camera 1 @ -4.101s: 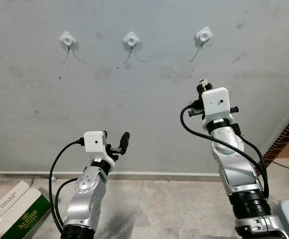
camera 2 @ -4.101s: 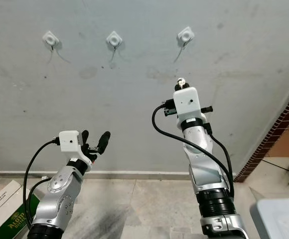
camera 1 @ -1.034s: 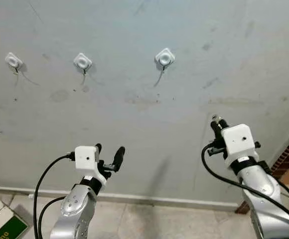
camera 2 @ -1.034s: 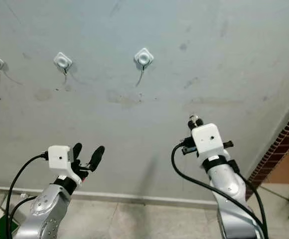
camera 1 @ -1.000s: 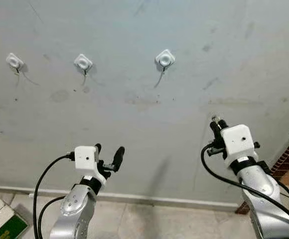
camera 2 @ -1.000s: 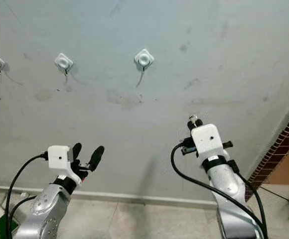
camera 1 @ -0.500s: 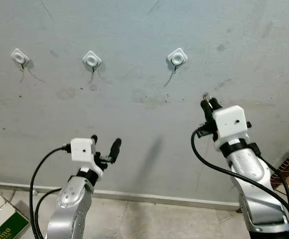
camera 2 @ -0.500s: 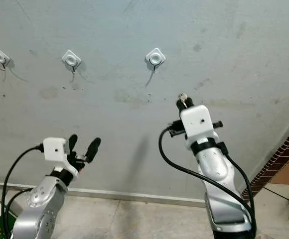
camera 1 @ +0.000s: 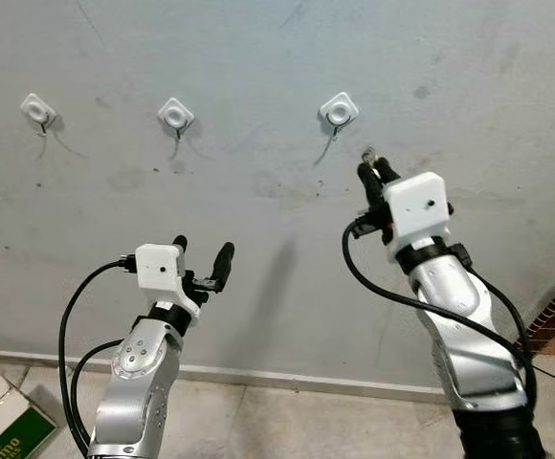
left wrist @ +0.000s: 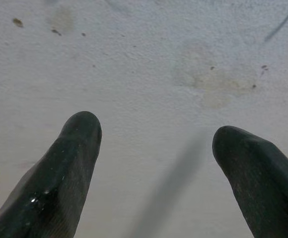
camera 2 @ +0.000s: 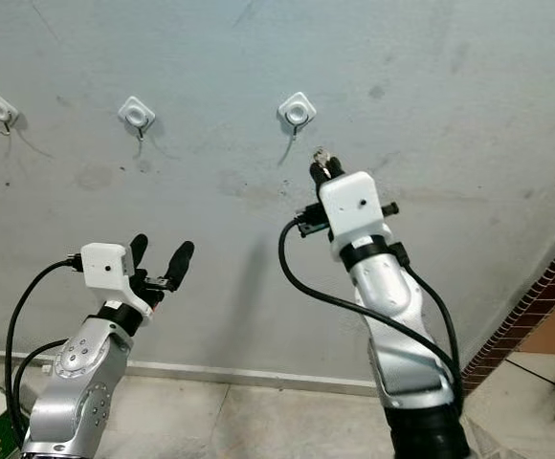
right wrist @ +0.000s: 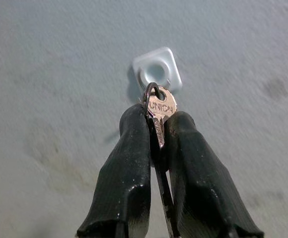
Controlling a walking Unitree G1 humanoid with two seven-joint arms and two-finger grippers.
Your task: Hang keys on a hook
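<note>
The right gripper (right wrist: 156, 134) pinched a brass key on a metal ring (right wrist: 159, 106) between its black fingers, raised just below the rightmost white square wall hook (camera 1: 339, 111) on the grey plaster wall (camera 1: 469, 86). The left gripper (camera 1: 201, 263) hovered lower, fingers spread apart, holding nothing.

A copper-coloured key (right wrist: 160, 110) stamped "UNION", with a thin metal ring (right wrist: 151, 92) through its head, is pinched upright between the two black fingers of the right tool (right wrist: 157, 130). The head and ring are seen just below a white square hook (right wrist: 156, 73), the rightmost of three fixed in a row on the grey wall (camera 1: 258, 57).
</note>
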